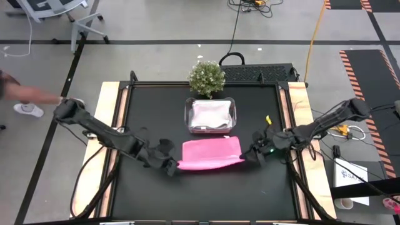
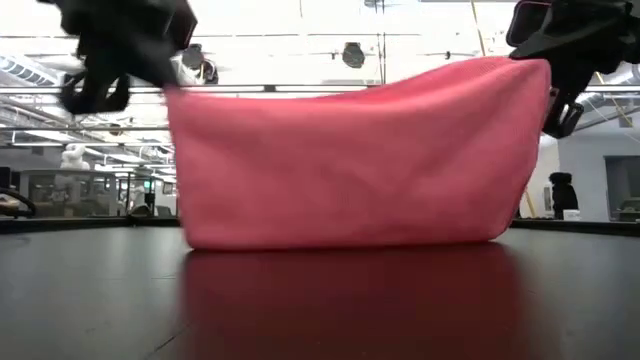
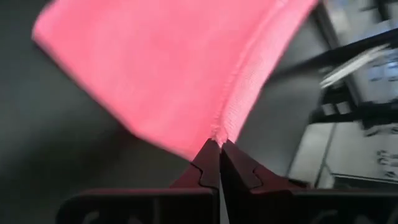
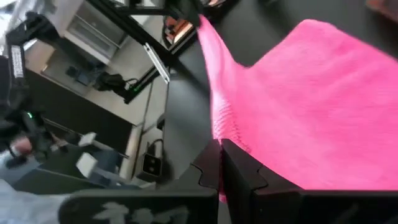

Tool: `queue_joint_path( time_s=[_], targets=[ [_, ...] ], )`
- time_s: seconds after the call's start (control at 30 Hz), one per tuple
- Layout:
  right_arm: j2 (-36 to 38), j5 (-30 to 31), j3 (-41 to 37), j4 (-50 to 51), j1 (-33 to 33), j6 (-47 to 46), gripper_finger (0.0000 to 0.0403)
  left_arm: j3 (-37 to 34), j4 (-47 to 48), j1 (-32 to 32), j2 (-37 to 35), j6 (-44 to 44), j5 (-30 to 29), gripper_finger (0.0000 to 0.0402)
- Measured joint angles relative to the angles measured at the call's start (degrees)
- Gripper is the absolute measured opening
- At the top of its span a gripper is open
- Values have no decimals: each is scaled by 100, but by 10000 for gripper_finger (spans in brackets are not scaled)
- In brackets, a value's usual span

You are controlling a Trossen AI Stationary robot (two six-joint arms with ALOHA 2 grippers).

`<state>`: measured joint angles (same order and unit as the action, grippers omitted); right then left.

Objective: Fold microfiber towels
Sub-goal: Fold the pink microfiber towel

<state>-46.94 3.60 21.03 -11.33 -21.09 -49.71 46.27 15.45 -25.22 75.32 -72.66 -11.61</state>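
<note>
While stretched between both arms at the table's middle, hanging with its lower edge on the black table: bright pink towel. Left gripper clenched on its left corner, right gripper pinching the right corner. Behind, clear plastic tub with a light grey towel inside; beyond that, small potted plant.

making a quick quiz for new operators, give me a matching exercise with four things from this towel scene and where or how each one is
Things:
1. pink towel
2. grey towel
3. potted plant
4. left claw

States:
A. at the table's far edge
B. shut on a towel corner
C. inside the clear tub
D. stretched between both claws

Pairs: 1-D, 2-C, 3-A, 4-B

The right claw is shut on the pink towel's other end.
</note>
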Motion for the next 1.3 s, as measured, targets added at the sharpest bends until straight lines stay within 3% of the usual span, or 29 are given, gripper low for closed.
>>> queue_joint_path(
  time_s=[0.13,0.27,0.53,0.8,1.0,1.3],
  targets=[
    [-535,400,-128,-403,-455,-397,0,-7,-186,-121,644,-586,348,3],
    [-1123,381,-117,-517,-803,-1060,0,-6,-529,-125,969,-763,556,2],
    [-1814,696,-118,-706,-1085,-1054,0,-11,-479,169,977,-387,273,3],
    [-1847,1312,-117,-200,-655,-258,0,-11,-318,706,965,102,185,4],
    [-1845,1330,-116,510,-131,150,0,-11,223,1022,965,209,61,8],
    [-1845,1328,-115,556,648,788,0,-11,443,1356,965,552,32,13]
  ],
)
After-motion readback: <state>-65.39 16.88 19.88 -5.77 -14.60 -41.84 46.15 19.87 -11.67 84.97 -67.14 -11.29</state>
